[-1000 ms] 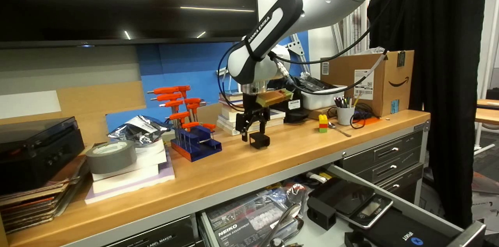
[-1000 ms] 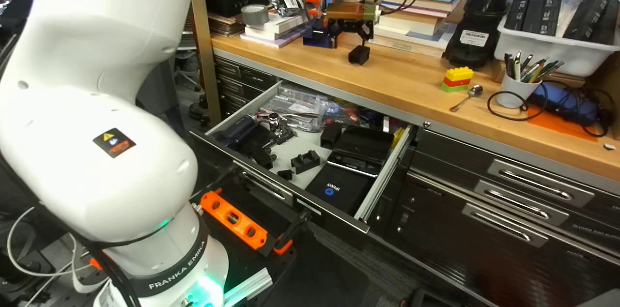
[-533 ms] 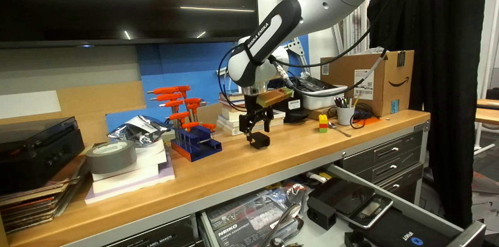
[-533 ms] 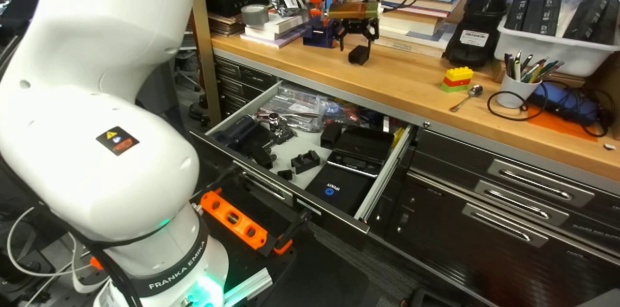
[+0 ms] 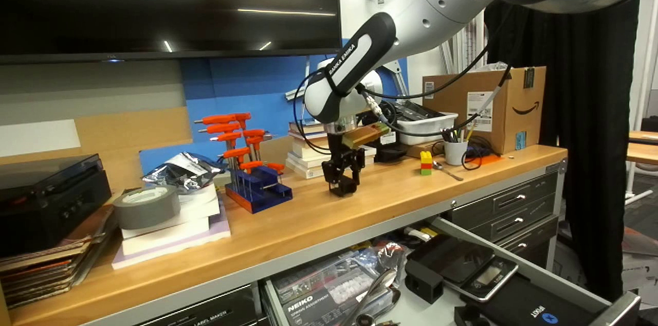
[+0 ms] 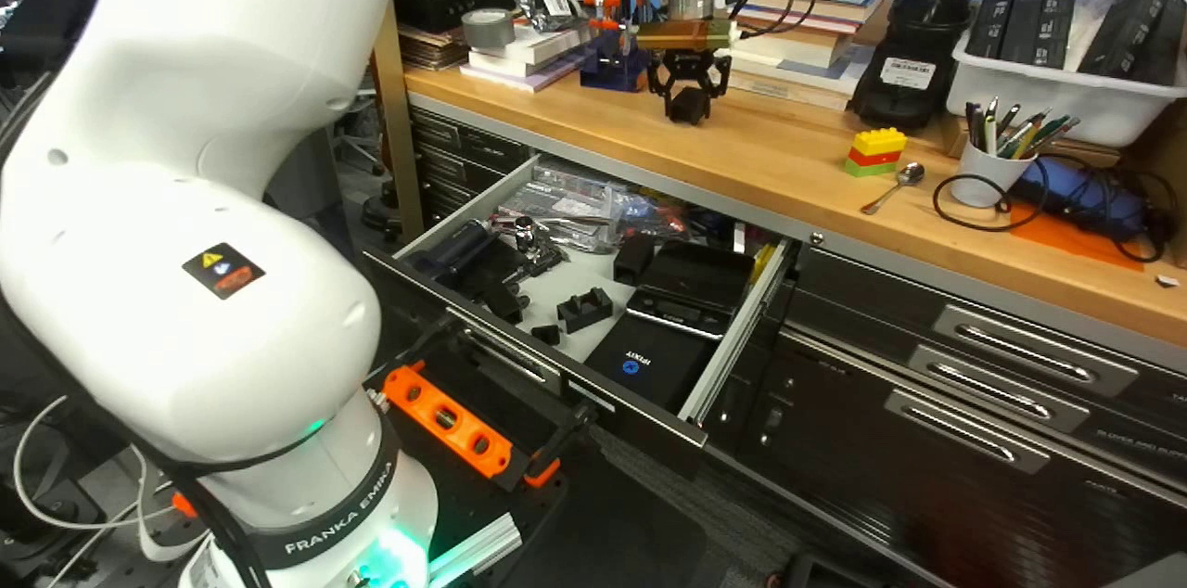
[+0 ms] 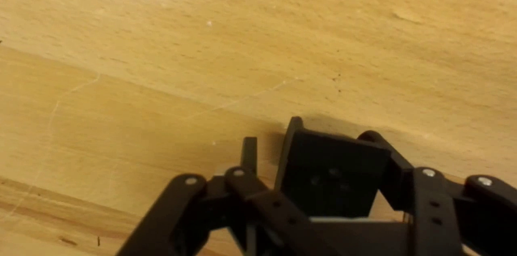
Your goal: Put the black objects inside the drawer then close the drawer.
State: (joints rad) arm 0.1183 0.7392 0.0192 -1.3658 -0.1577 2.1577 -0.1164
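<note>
The gripper (image 7: 309, 145), jaws apart, straddles a black block (image 7: 335, 171) on the workbench (image 7: 161, 66); in an exterior view, the extended drawer (image 6: 590, 273) lies at the gripper's seven o'clock.

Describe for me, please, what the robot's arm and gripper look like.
The arm is white with rounded segments, black trim, FRANKA EMIKA lettering, a green light below that, and a dark sticker bearing a yellow triangle. Black cables loop beside it. The gripper is black, its two jointed fingers fastened by silvery pins; above it sits an amber block.
</note>
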